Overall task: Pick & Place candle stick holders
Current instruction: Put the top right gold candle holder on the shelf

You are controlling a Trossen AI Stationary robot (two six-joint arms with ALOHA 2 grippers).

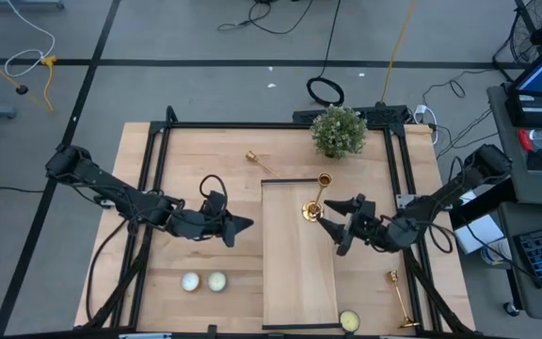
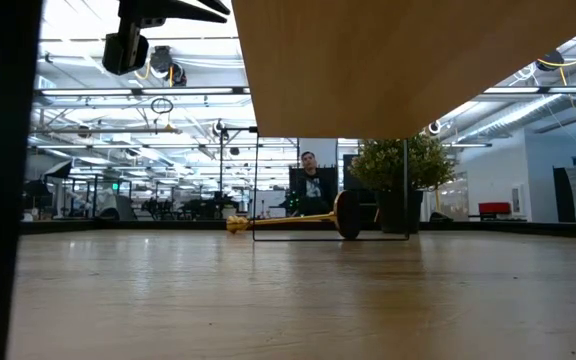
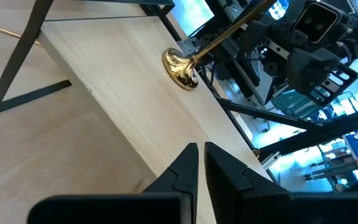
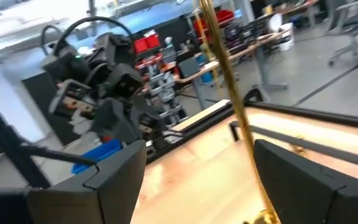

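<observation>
Since the job is to move the candlesticks onto the raised board (image 1: 299, 273), one candlestick (image 1: 315, 200) is seen from above already on the board's far right part, standing upright, with the right gripper (image 1: 335, 229) just beside its base. The right arm is reached in from the right edge, bent low over the board. A second candlestick (image 1: 260, 161) lies flat on the table (image 1: 167, 301) beyond the board, near a small potted plant (image 1: 338, 131), and a third candlestick (image 1: 402, 299) lies near the right front corner. The left gripper (image 1: 244, 224) is held just left of the board, its arm stretched in from the left; two pale candles (image 1: 203, 281) rest in front of it.

At table height, the far candlestick (image 2: 293, 221) is seen lying on its side, well apart from either gripper; a person sits in the room behind.

In the left wrist view, the left fingers (image 3: 185, 168) are nearly pressed together on nothing, and the board candlestick's base (image 3: 181, 66) is shown resting on the board with its stem standing up near the right arm.

In the right wrist view, the stem (image 4: 225, 87) passes between widely spread fingers (image 4: 291, 180), so it appears ungripped, likely released or about to be taken.
</observation>
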